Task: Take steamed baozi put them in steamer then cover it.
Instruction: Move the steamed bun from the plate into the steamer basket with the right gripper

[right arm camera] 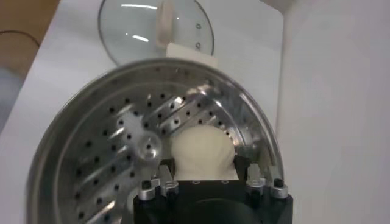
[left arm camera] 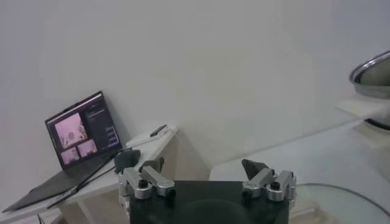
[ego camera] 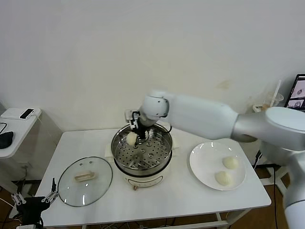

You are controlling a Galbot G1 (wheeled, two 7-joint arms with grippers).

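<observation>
The steamer (ego camera: 117, 151) stands mid-table, its perforated tray bare apart from one baozi (ego camera: 131, 139) at its back left. My right gripper (ego camera: 136, 135) reaches down into the pot and is shut on that baozi (right arm camera: 201, 151), which sits low over the tray, close to the steamer's wall (right arm camera: 73, 140). Two more baozi (ego camera: 230, 162) (ego camera: 223, 178) lie on the white plate (ego camera: 202, 164) to the right. The cover (ego camera: 85, 180) lies flat on the table left of the steamer and also shows as a glass lid (right arm camera: 152, 30). My left gripper (ego camera: 35, 200) hangs open off the table's front left corner, holding nothing (left arm camera: 203, 165).
A side table (ego camera: 19, 125) at the left carries a phone and a mouse; a laptop (left arm camera: 79, 131) sits there too. A screen and a cup (ego camera: 275, 99) stand at the far right. Cream handles stick out from the steamer base.
</observation>
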